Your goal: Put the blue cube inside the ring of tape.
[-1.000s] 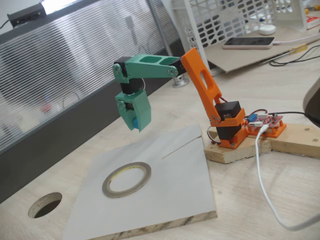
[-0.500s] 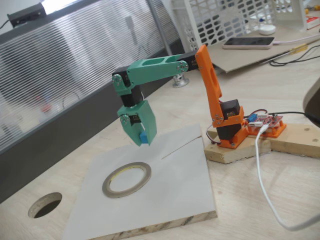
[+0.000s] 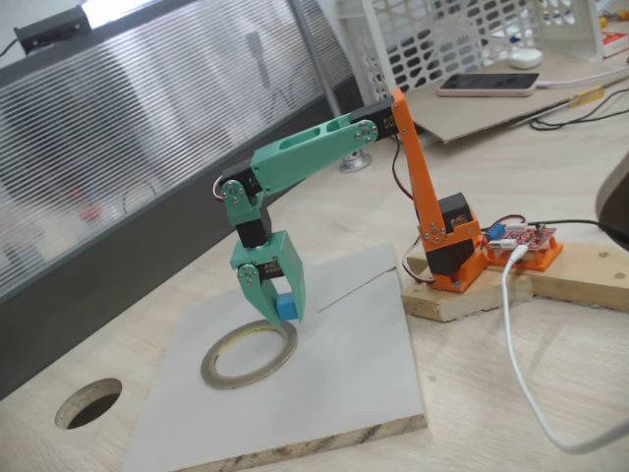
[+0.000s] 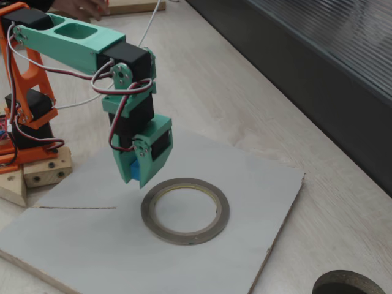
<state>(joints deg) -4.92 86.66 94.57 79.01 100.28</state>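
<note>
Gripper clamps blue cube | above ring of tape rim

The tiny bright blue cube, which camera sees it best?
The fixed view with the orange base at right: the tiny bright blue cube shows clearly between the green gripper's jaws. In the other fixed view, just a blue sliver peeks out.

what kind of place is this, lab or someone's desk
Probably a hobbyist's or lab workbench: a pale wooden desk with a round cable hole, a bare red circuit board and a white wire crate.
</note>
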